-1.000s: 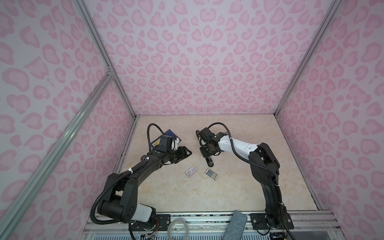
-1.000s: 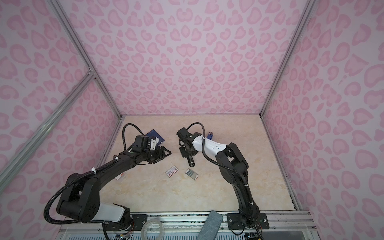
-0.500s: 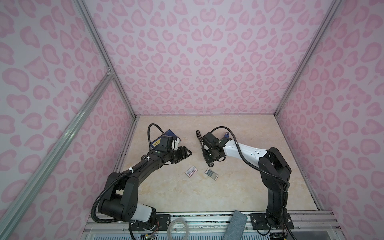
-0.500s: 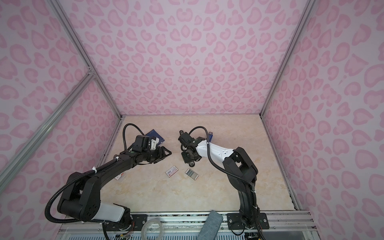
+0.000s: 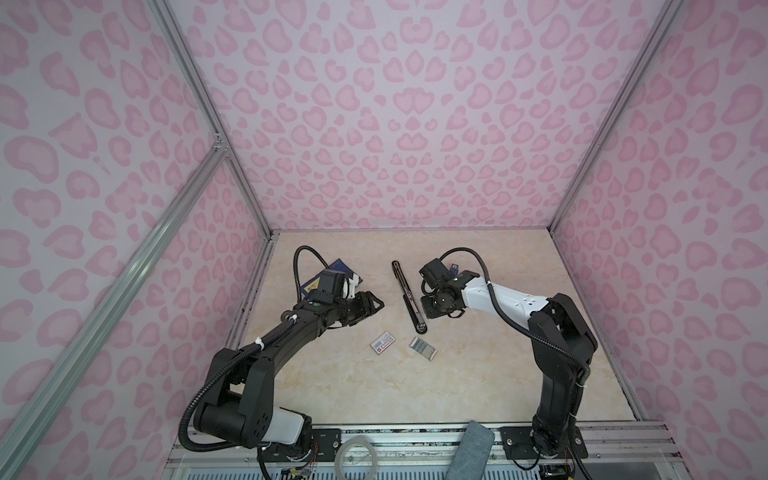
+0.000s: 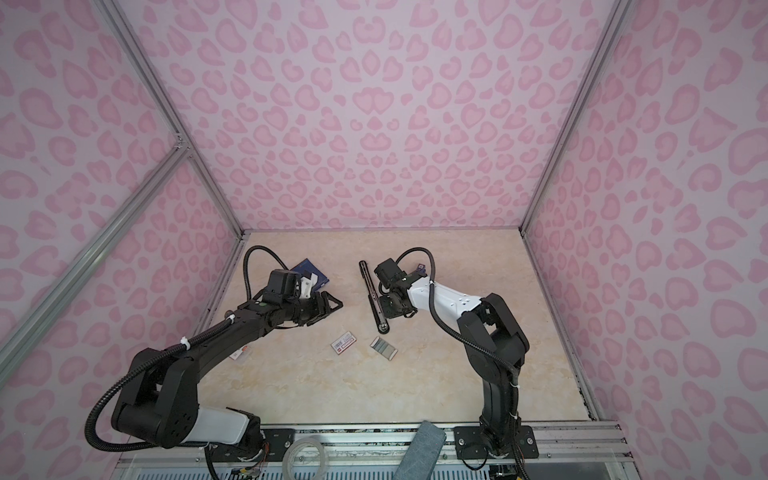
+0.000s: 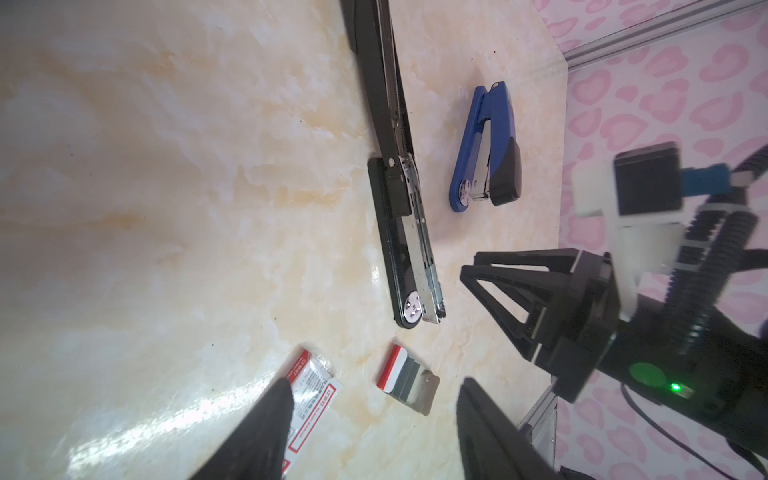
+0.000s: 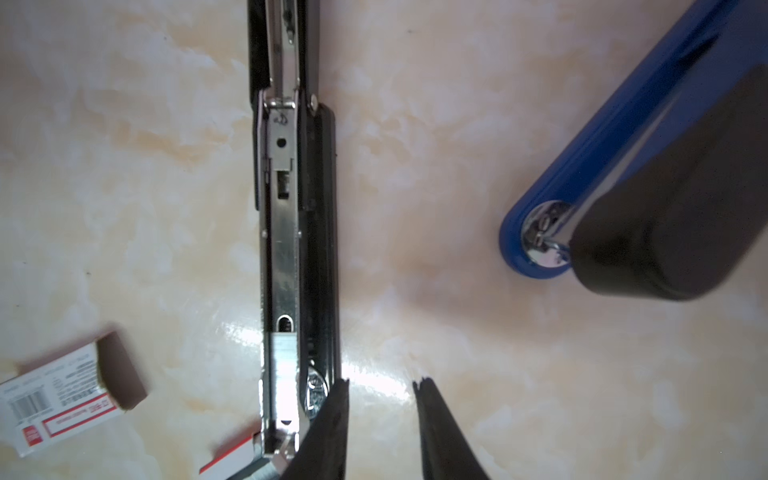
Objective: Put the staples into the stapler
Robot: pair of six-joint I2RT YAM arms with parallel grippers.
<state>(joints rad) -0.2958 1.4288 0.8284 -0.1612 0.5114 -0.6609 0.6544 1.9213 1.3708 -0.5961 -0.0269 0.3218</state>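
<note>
Left pincer (image 5: 374, 309) wide open, empty | right pincer (image 8: 382, 388) part-open, empty | staples (image 5: 423, 347) likely light, brittle, slick: you pinch long sides

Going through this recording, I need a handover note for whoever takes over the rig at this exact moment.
The left gripper is open and empty, to the left of the black stapler.
The right gripper has its fingers apart and empty, close beside the stapler's front end.
The stapler lies folded open flat. A ribbed silvery strip that looks like staples sits in its channel. The spare staples lie beside the white box.
Done: loading, apparently.
Left: close the stapler.
</note>
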